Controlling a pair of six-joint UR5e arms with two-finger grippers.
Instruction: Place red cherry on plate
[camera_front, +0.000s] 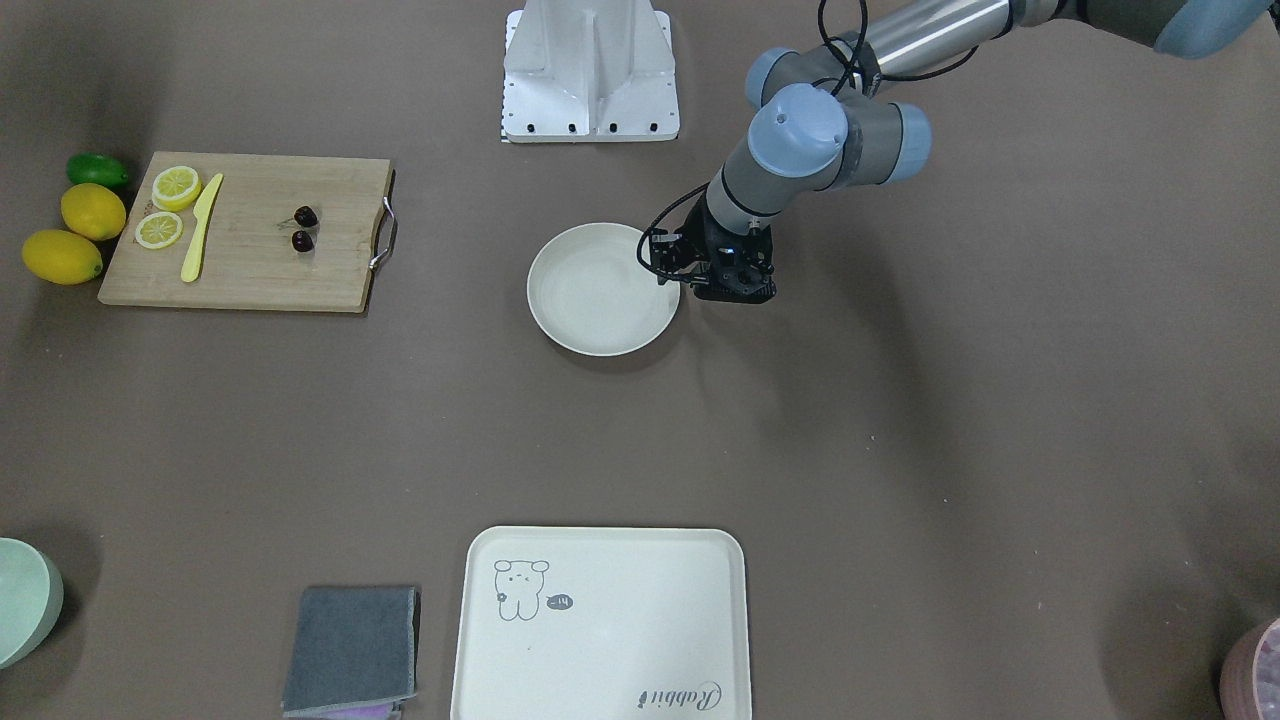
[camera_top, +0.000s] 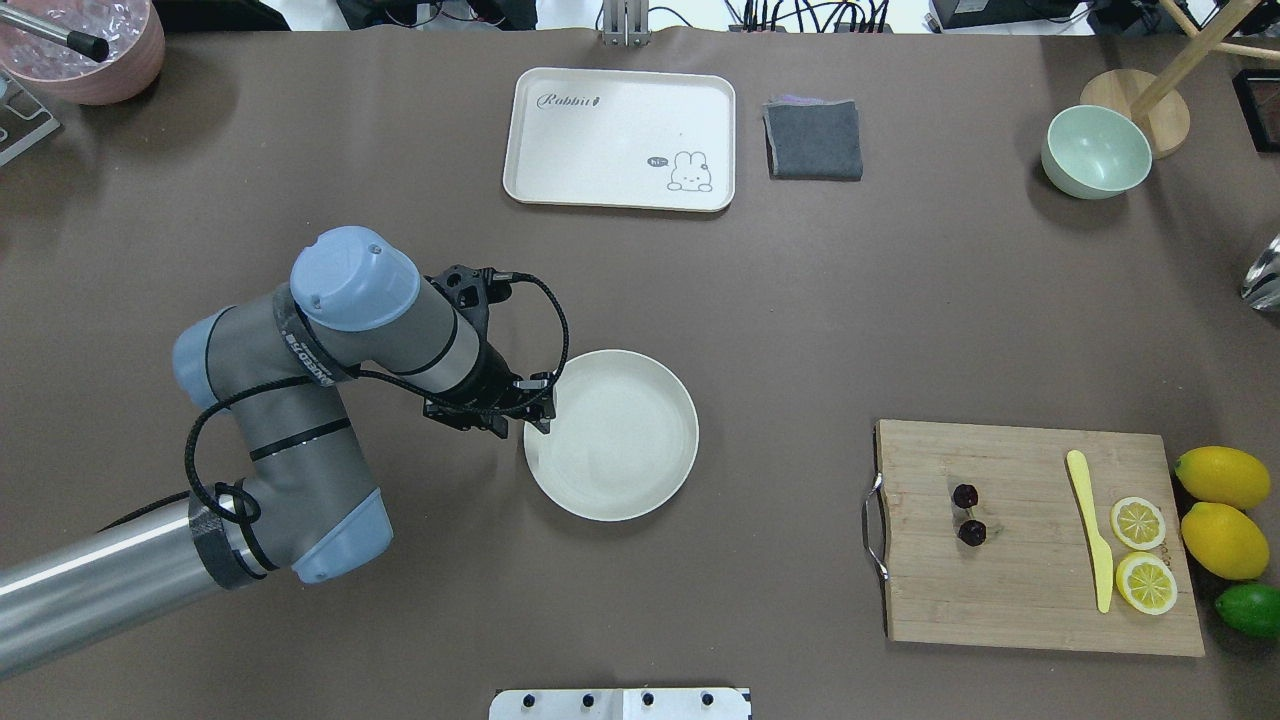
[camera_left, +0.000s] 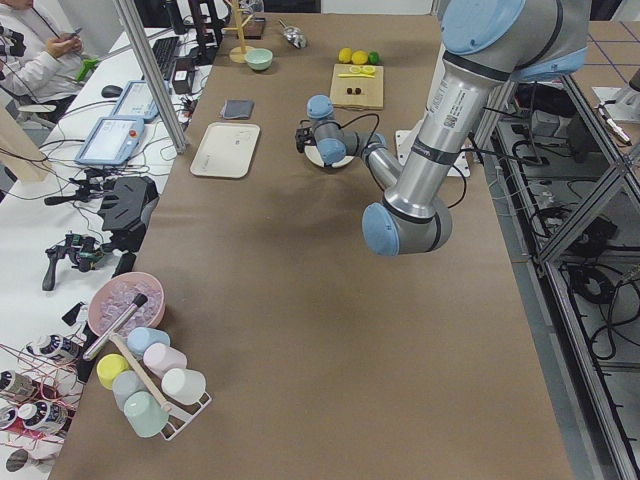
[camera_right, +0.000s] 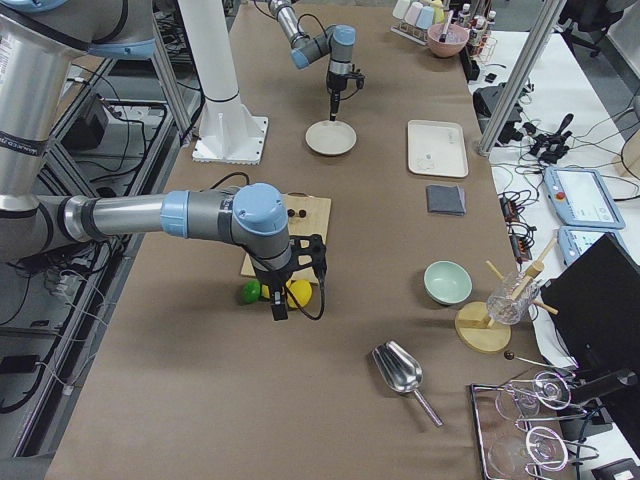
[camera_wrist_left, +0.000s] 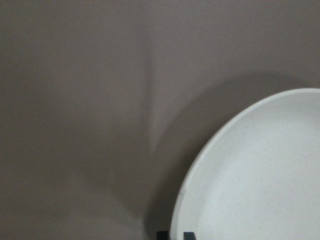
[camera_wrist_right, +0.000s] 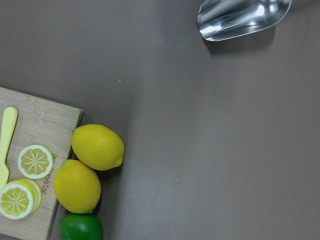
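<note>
The red cherry (camera_top: 968, 515), two tiny dark fruits on one stem, lies on the wooden cutting board (camera_top: 1030, 600), also seen in the front view as the cherry (camera_front: 303, 228). The plate (camera_top: 640, 470) is round, cream-white and has nothing on it, mid-table. My left gripper (camera_top: 540, 414) points down over the plate's rim (camera_wrist_left: 200, 165). Its fingertips (camera_wrist_left: 188, 235) show partly open with nothing between them. My right gripper (camera_right: 278, 310) hangs above the lemons beside the board. It shows only in the right side view, so I cannot tell if it is open or shut.
On the board lie a yellow knife (camera_top: 1087, 525) and lemon slices (camera_top: 1140, 522). Two lemons (camera_wrist_right: 97, 146) and a lime (camera_wrist_right: 81, 227) sit off its end. A bear tray (camera_top: 620, 100), grey cloth (camera_top: 813, 140), green bowl (camera_top: 1096, 152) and metal scoop (camera_wrist_right: 240, 17) stand farther off.
</note>
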